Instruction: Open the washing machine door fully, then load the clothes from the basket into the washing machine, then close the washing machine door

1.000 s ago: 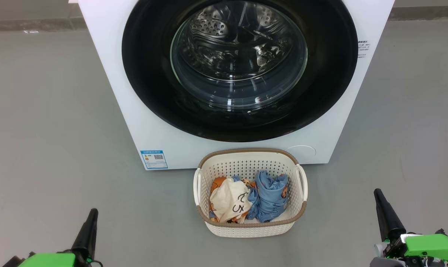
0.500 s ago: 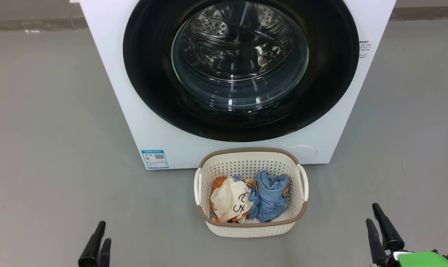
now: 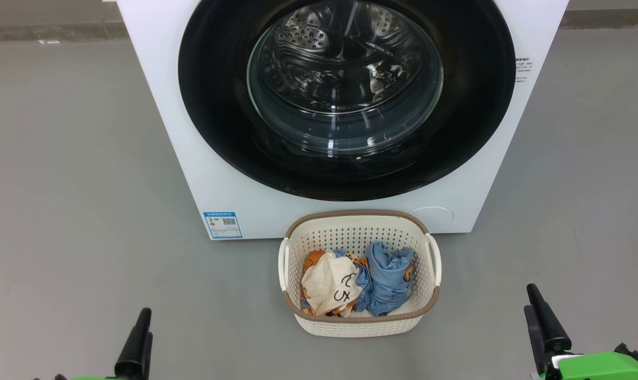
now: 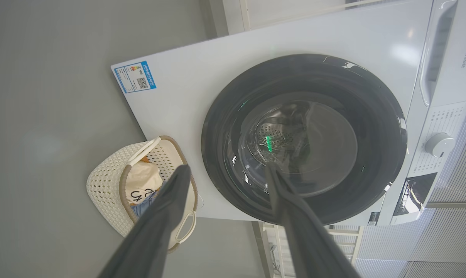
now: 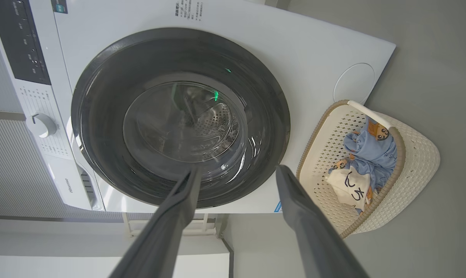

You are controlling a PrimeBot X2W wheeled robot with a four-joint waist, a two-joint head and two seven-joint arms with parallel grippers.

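The white washing machine [image 3: 155, 105] stands ahead with its washing machine door [image 3: 213, 105] shut, black rim around a glass porthole. On the floor right before it sits the cream basket [image 3: 356, 215], holding the clothes: a light blue garment [image 3: 387, 279] and a cream one [image 3: 327, 285]. My left gripper [image 3: 142, 327] is low at the left and my right gripper [image 3: 530, 298] low at the right, both well short of the basket. In the wrist views the left gripper [image 4: 226, 168] and right gripper [image 5: 237, 170] are open and empty, pointing at the door [image 4: 379, 127].
Grey floor [image 3: 76, 211] spreads on both sides of the machine and basket. A blue label sticker [image 3: 222, 225] and a round cover [image 3: 430, 215] sit low on the machine's front. The control knob [image 4: 439, 144] is on the top panel.
Both grippers have gone from shut to open and sit a little lower in the head view. The head camera has shifted slightly; machine, basket and clothes stay put.
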